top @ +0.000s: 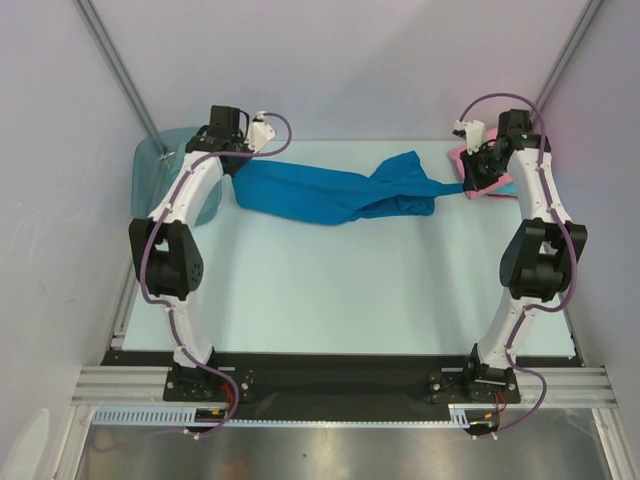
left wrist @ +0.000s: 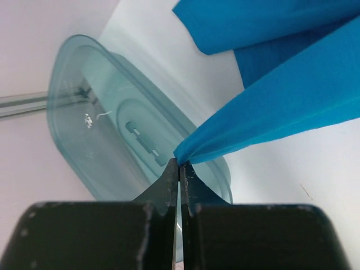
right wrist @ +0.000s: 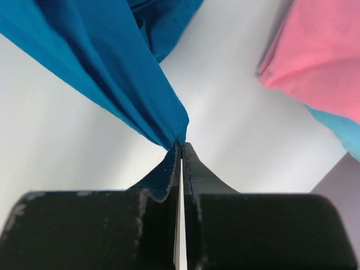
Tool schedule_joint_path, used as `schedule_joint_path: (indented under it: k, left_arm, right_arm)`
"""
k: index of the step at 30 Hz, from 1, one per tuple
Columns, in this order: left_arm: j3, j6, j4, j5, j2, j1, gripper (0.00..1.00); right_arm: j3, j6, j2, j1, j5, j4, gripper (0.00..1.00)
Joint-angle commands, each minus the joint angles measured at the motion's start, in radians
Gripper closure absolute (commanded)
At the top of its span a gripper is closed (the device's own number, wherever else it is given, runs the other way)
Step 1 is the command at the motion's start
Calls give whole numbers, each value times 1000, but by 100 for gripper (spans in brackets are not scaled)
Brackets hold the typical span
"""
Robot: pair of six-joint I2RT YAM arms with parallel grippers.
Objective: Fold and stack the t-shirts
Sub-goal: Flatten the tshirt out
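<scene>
A deep blue t-shirt [top: 330,192] hangs stretched across the far half of the table between my two grippers. At the far left, my left gripper [top: 232,168] is shut on one corner of it; the cloth [left wrist: 270,101] fans out from the pinched tips of that gripper [left wrist: 181,164]. At the far right, my right gripper [top: 470,188] is shut on the other end, where blue cloth [right wrist: 107,62] bunches at its tips [right wrist: 181,145]. A folded pink t-shirt [top: 482,180] [right wrist: 320,50] lies at the far right on a turquoise one [right wrist: 344,132].
A translucent teal plastic bin [top: 165,175] [left wrist: 107,129] stands at the far left edge, close behind my left gripper. Grey walls close in the table on the left, back and right. The arm bases [top: 200,380] sit on the near rail.
</scene>
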Motion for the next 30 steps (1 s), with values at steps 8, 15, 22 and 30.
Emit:
schedule_joint_path:
  k: [8, 15, 22, 30]
  left_arm:
    - [-89, 2, 276, -99, -192, 7, 100]
    - [-108, 25, 305, -93, -213, 6, 100]
    - [-178, 92, 256, -21, -273, 6, 100]
    - [-235, 334, -70, 218, -359, 7, 100]
  right_arm:
    - [89, -56, -156, -6, 49, -2, 100]
    - [265, -87, -139, 1, -82, -150, 100]
    - [416, -244, -29, 46, -149, -571, 100]
    - [130, -386, -124, 109, -73, -571, 100]
